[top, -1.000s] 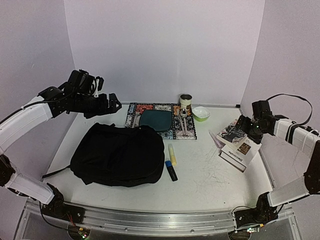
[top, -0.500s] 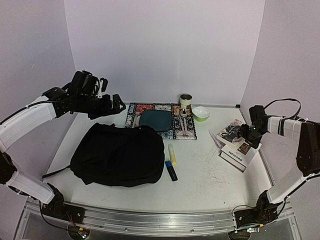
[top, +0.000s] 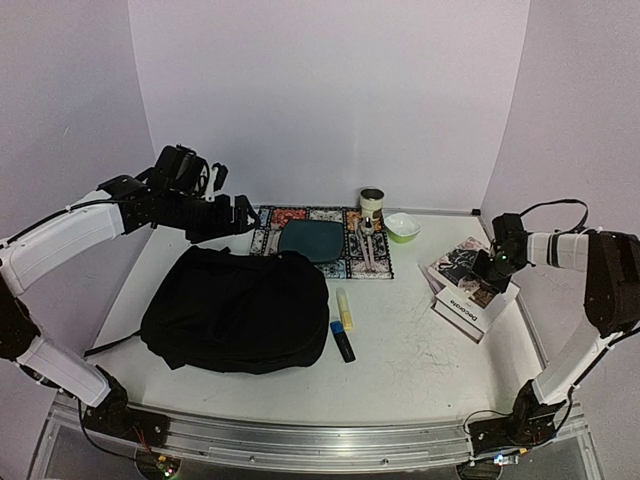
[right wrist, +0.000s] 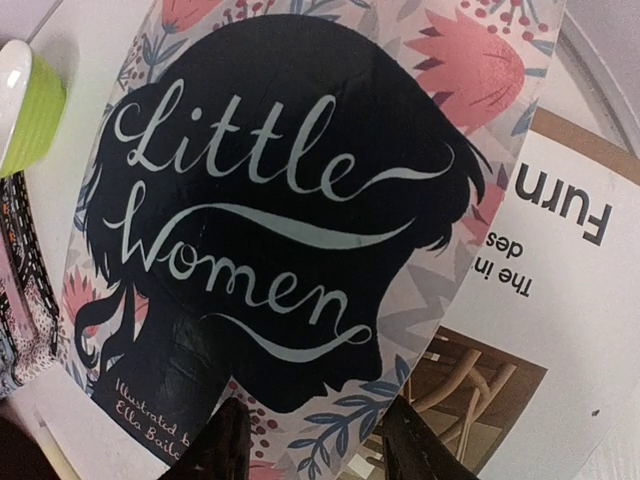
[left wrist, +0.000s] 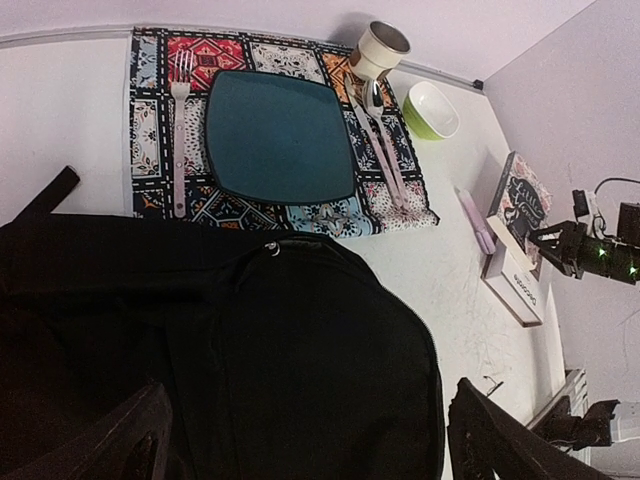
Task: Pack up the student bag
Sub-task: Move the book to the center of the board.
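Observation:
The student bag (top: 235, 310) is a big black backpack lying zipped on the left of the table; it fills the lower left wrist view (left wrist: 300, 350). My left gripper (top: 240, 212) hovers above the bag's far edge, its jaws wide apart (left wrist: 310, 445) with nothing between them. My right gripper (top: 490, 268) is down on the "Little Women" book (top: 462, 265) at the right. Its fingers stand partly apart (right wrist: 325, 445) astride the near corner of that cover (right wrist: 280, 200). Whether they pinch it does not show.
A white "Decorate" book (top: 468, 305) lies under the first. A patterned placemat (top: 268, 232) at the back carries a teal plate (top: 312, 240) and cutlery, with a cup (top: 372, 200) and green bowl (top: 402, 226) beside it. A yellow highlighter (top: 344, 308) and dark marker (top: 342, 342) lie right of the bag.
My right gripper has dropped onto the Little Women book and its jaws have narrowed. My left gripper has moved right and forward toward the bag's far edge, still wide open.

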